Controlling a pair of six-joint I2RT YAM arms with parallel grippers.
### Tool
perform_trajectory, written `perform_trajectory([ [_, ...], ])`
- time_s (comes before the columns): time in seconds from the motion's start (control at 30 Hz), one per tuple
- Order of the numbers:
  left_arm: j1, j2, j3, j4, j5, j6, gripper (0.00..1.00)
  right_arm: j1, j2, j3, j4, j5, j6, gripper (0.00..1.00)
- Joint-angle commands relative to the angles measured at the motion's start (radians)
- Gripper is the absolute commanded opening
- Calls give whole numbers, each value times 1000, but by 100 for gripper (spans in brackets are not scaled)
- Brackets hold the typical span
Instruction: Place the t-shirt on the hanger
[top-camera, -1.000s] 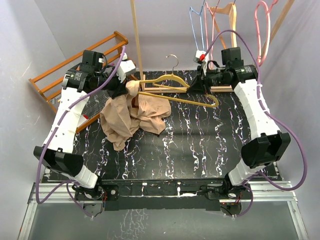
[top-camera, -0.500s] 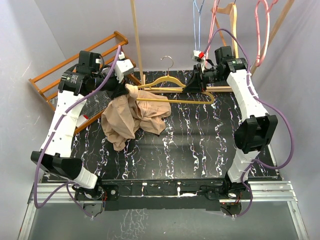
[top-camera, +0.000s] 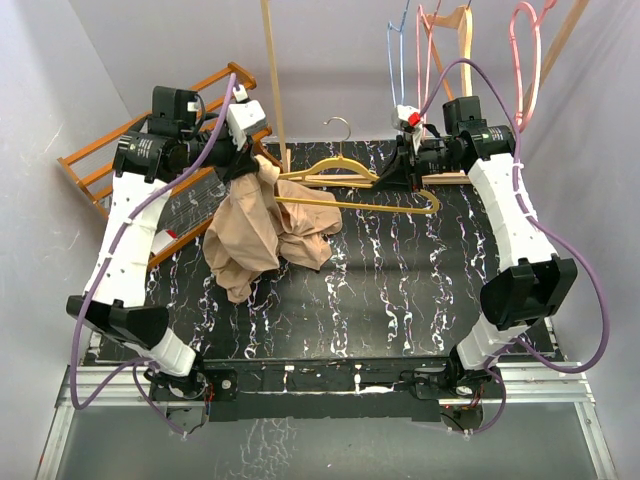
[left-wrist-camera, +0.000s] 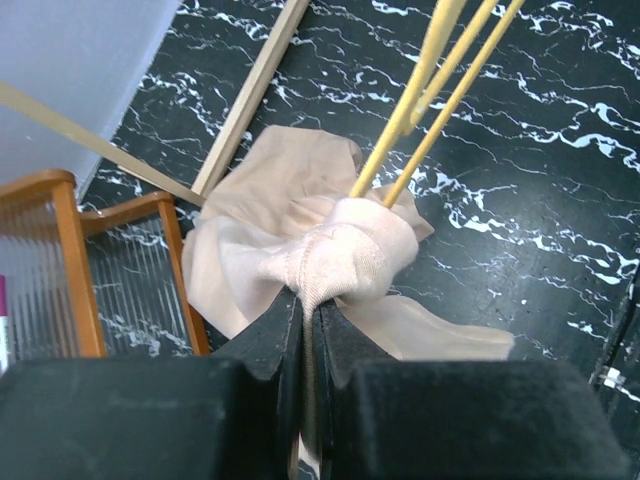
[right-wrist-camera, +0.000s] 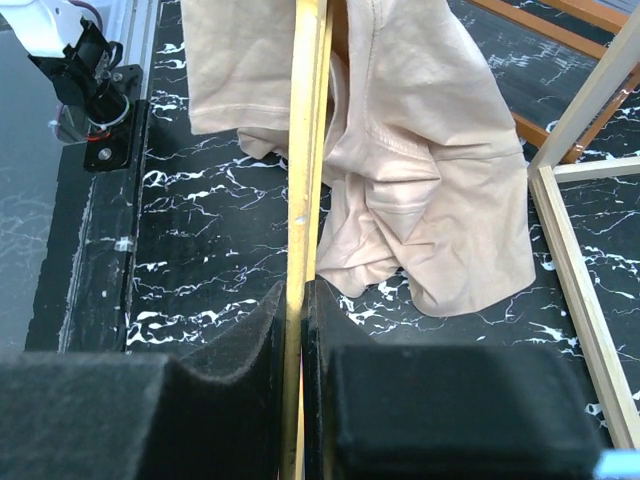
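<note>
Hanger (top-camera: 370, 206) was clamped by right gripper (right-wrist-camera: 300, 300) as steady frame, w/ left gripper (left-wrist-camera: 305, 300) pinched tight on bunched t-shirt (top-camera: 260, 235) at its far tip, prob. for threading.

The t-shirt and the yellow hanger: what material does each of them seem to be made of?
The t-shirt: soft cloth, perhaps cotton, with a matt tan finish. It bunches into loose folds and shows stitched seams. The hanger: thin and rigid, mustard yellow with a smooth finish. It is probably coated metal or plastic, but its look does not settle which.
</note>
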Motion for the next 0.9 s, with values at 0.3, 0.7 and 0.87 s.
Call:
perform_trajectory([
  [0.3,13,-57,-190,77,-108,128,0,3,-66,-8,46,-13,-9,8],
  [0.7,13,16,-38,13,-81,134,69,3,-86,-24,99,6,38,8],
  [0.87,11,30,-8,-27,-51,127,64,4,-105,-56,141,11,65,8],
])
